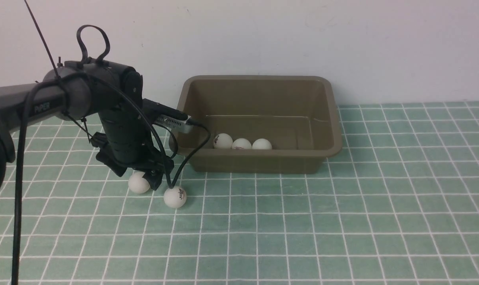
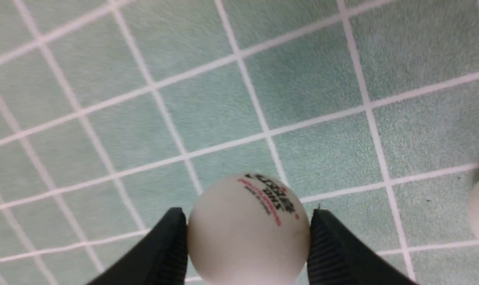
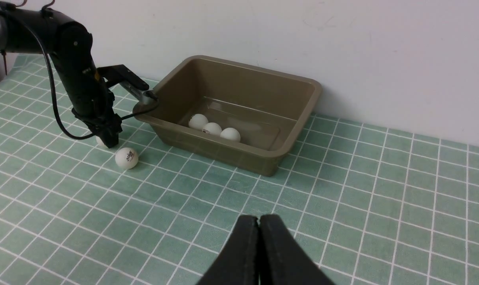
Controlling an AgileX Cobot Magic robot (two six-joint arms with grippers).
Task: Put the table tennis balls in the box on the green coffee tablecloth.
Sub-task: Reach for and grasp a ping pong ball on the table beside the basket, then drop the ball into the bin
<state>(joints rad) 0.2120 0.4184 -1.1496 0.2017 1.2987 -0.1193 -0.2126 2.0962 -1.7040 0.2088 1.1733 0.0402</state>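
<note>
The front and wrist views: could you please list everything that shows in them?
box: one, olive-brown, on the cloth against the wall
balls in box: three, white, in a row by its near wall
loose ball: one, white with a logo, on the cloth left of the box's front
gripped ball: one, white with a logo, between the left gripper's fingers
cloth: one, pale green with a white grid, under everything
wall: white, behind the box
cables: black, hanging from the left arm
left gripper: black, closed on the gripped ball
right gripper: black, shut, empty, above the cloth
</note>
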